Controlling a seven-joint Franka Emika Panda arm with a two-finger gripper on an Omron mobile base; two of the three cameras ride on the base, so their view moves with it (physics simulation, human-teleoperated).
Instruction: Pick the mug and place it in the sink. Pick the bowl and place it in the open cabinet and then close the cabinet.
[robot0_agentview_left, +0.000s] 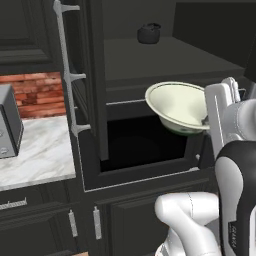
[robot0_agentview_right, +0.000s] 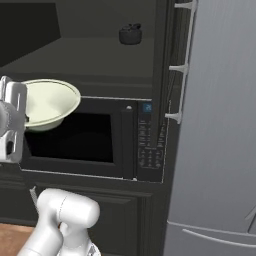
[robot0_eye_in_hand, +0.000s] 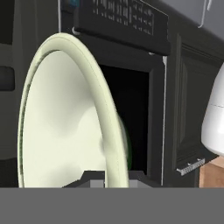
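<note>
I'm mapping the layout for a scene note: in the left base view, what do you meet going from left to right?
Toaster → brick wall → cabinet door handle → kettle → bowl → claw.

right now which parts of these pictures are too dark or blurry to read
Left base view: the microwave cavity is near black. Right base view: the small dark pot on the shelf blends into the cabinet. Hand view: the bowl looms large, its rim soft; the keypad print is illegible.
</note>
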